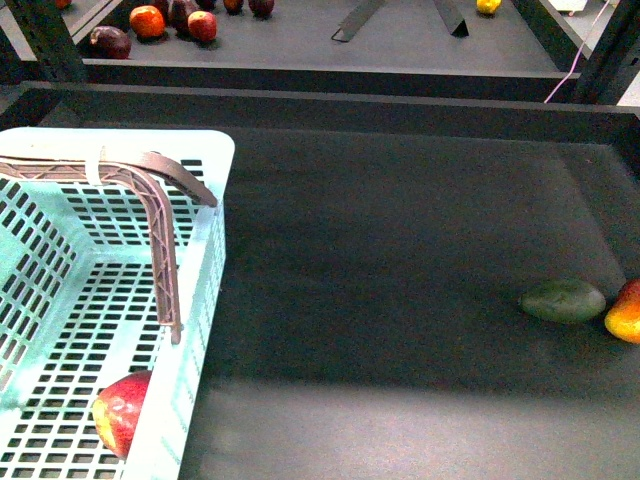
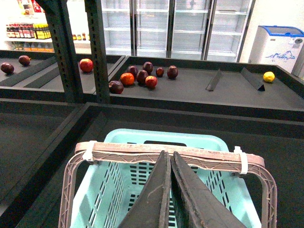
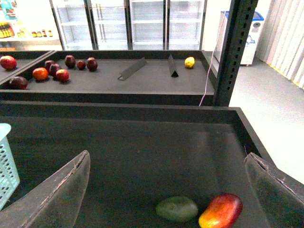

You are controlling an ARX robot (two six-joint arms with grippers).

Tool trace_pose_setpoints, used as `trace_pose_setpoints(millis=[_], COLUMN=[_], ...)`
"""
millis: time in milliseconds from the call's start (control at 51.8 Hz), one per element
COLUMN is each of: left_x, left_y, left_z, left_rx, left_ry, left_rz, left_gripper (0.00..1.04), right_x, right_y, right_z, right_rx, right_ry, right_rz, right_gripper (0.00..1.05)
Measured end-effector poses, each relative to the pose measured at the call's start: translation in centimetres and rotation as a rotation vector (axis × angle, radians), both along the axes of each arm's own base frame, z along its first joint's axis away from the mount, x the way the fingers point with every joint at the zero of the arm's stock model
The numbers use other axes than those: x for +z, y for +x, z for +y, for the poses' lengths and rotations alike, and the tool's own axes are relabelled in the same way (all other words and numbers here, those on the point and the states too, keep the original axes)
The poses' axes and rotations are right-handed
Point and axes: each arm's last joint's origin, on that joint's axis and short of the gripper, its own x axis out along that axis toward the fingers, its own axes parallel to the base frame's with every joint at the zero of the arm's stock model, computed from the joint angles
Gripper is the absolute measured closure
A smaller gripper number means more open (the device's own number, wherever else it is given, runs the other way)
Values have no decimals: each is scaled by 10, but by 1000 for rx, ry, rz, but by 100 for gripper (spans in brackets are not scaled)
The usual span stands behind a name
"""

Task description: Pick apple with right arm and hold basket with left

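The deep red apple with a yellow patch lies inside the mint-turquoise basket, against its near right wall. The basket's brown handles, bound by a white zip tie, lean over it. In the left wrist view my left gripper is shut and empty, its tips just at the joined handles above the basket; the apple is hidden there. In the right wrist view my right gripper is open and empty above the dark shelf. Neither arm shows in the front view.
A dark green oval fruit and an orange-red fruit lie at the shelf's right edge, also in the right wrist view. The back shelf holds several red fruits, a yellow one and black dividers.
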Motion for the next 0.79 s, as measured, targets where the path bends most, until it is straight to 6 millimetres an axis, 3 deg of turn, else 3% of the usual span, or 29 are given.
trace_pose_setpoints(millis=[271, 734, 792], left_x=[-3, -3, -3], left_y=[-12, -13, -13], left_z=[0, 0, 0], left_rx=[0, 0, 0], left_ry=[0, 0, 0], left_rz=[8, 6, 6], left_gripper=[102, 101, 87], right_x=[0, 0, 0], right_y=[0, 0, 0], right_z=[0, 0, 0], right_rx=[0, 0, 0], right_ry=[0, 0, 0], right_rz=[0, 0, 0], right_gripper=[9, 9, 9])
